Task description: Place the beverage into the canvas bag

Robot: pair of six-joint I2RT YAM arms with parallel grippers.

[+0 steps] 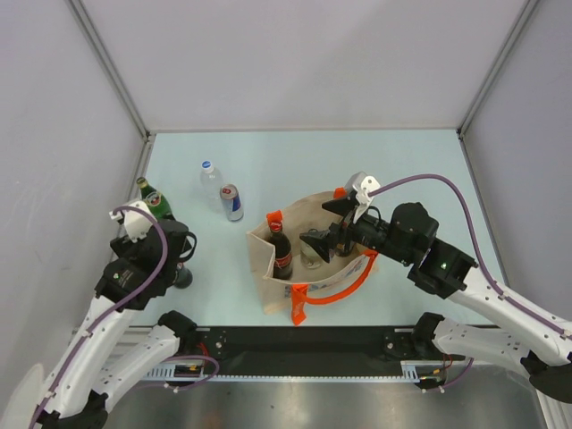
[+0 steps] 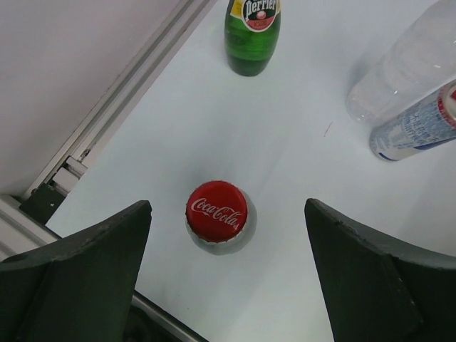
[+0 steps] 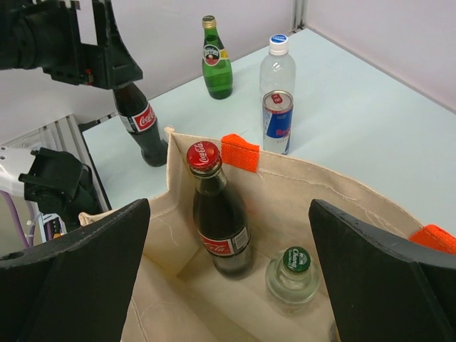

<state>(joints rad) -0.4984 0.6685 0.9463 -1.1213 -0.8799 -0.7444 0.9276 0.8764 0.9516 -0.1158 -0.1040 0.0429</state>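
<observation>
Your left gripper (image 2: 228, 210) hangs over a cola bottle (image 3: 144, 120) that stands upright on the table (image 1: 402, 170), left of the canvas bag (image 1: 259, 268). Fingers (image 2: 107, 249) are wide apart, one on each side of the red cap, neither touching it. Nothing is gripped.

Your right gripper (image 3: 229, 214) hovers above the bag's open mouth, fingers (image 3: 370, 271) spread wide with nothing between them.

The bag stands upright near the table's front edge, orange handle (image 3: 239, 152) at the rim. Inside it, a second cola bottle (image 3: 217, 214) stands upright, with a clear bottle with a green cap (image 3: 292, 274) just beside it.

Behind the bag on the table: a green Perrier bottle (image 3: 216, 60), a clear water bottle (image 3: 278, 68) and a Red Bull can (image 3: 277, 121). The can stands just in front of the water bottle, the Perrier apart to the left.
</observation>
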